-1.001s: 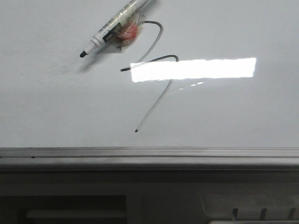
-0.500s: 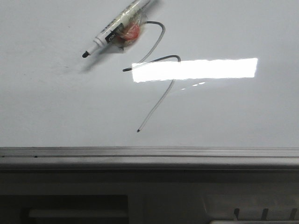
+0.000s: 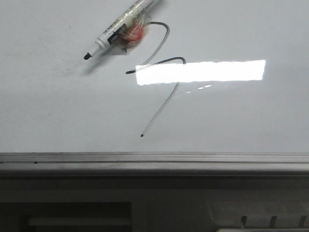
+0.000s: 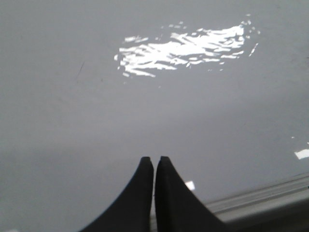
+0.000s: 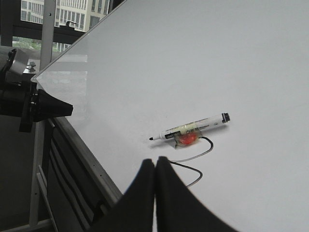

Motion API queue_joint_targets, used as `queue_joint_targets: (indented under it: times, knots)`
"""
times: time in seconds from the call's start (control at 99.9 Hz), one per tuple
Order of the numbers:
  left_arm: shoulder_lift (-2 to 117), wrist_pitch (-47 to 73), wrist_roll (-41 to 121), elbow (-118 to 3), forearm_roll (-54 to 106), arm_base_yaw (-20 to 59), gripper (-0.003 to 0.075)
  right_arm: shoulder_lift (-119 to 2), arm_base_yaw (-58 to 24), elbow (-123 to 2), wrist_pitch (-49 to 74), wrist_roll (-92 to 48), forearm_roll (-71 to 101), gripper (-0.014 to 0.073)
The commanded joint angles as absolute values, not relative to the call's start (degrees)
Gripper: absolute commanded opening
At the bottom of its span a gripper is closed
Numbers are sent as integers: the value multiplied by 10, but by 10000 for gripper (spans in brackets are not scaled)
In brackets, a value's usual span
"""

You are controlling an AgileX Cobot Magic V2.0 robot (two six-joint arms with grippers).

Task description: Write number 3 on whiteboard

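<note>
The whiteboard [image 3: 58, 106] fills most of the front view. On it is the number 3 [image 3: 163, 60], a thin dark-grey line with an upper hook, a middle kink and a long slanting tail ending at a dot. A white marker [image 3: 123, 26] with a black uncapped tip and a red lump taped to it lies on the board beside the hook; it also shows in the right wrist view [image 5: 193, 129]. My right gripper [image 5: 155, 162] is shut and empty, above the board, apart from the marker. My left gripper [image 4: 154, 159] is shut and empty over bare board [image 4: 72, 121].
A grey metal rail [image 3: 154, 159] edges the board's near side, with a grey slotted ledge [image 3: 260, 220] below it. A bright rectangular glare [image 3: 200, 71] crosses the 3. In the right wrist view the other arm [image 5: 34, 104] shows past the board's edge.
The front picture shifts very slightly between frames. The marker and the drawn line keep their places relative to each other.
</note>
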State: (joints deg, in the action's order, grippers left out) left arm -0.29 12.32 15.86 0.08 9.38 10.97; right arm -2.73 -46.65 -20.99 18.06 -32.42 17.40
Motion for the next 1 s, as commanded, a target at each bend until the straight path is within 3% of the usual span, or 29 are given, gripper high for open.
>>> queue_joint_targets:
  times: [0.0,0.991]
  knots:
    - [-8,128,115,6,94,99,-21,-35,-463,-225,135,-322,172,-49]
    - [-17,158,114,6,94,99,-21,-35,-463,-225,135,-322,172,-49]
